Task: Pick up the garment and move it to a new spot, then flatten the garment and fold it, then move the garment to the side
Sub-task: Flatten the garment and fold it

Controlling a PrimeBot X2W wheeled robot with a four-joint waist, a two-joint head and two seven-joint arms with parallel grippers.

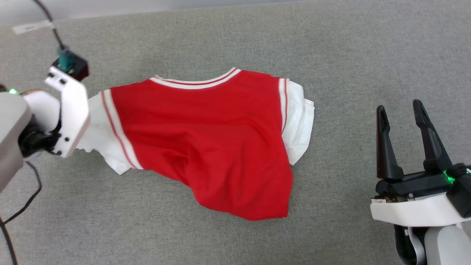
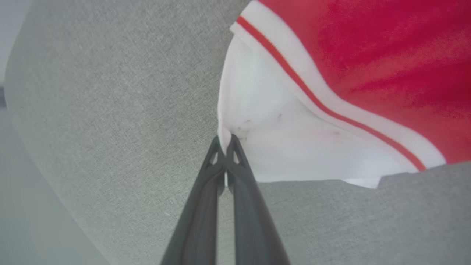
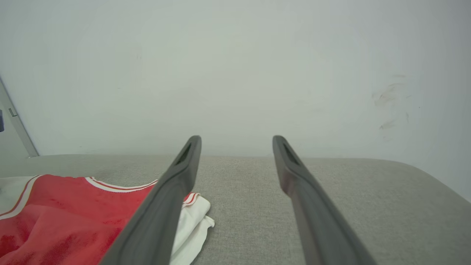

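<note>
The garment is a red T-shirt with white sleeves and striped trim, lying crumpled on the grey cloth surface, collar toward the far side. In the left wrist view my left gripper is shut, pinching the edge of the garment's white sleeve between its fingertips. In the head view the left wrist's white housing covers those fingers at the garment's left sleeve. My right gripper stands open at the lower right, well clear of the shirt, nothing between its fingers. The garment shows at the lower left of the right wrist view.
The grey fabric-covered surface extends around the shirt, with free room to the right and front. A pale wall rises behind its far edge. Dark cables hang by the left arm.
</note>
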